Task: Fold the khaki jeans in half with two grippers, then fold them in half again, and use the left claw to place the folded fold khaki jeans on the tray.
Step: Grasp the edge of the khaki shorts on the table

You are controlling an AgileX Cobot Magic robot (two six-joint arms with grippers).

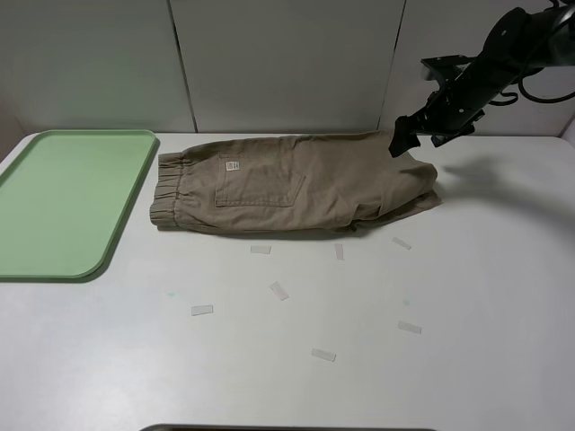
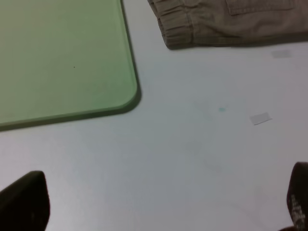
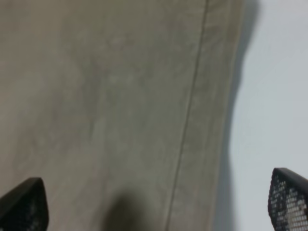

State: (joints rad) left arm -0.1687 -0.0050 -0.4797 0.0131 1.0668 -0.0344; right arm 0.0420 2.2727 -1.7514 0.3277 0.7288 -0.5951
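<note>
khaki jeans [image 1: 296, 184] flat, nothing gripped yet

They lie along the table [image 1: 287, 359], waistband just beside the green tray [image 1: 63, 202]. The right gripper [image 1: 415, 139] hangs wide open over the leg end; the left gripper [image 2: 161, 202] is open too, over bare table by the tray corner. I'd pinch every layer at the hem with all 2, then carry it over squarely.

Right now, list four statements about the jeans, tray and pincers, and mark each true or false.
The khaki jeans lie on the tray. False: they lie on the table beside it.
The jeans' waistband end points toward the tray. True.
The left pincer grips the waistband. False: it is open, holding nothing, above bare table.
The right pincer is open above the jeans' end farthest from the tray. True.
</note>
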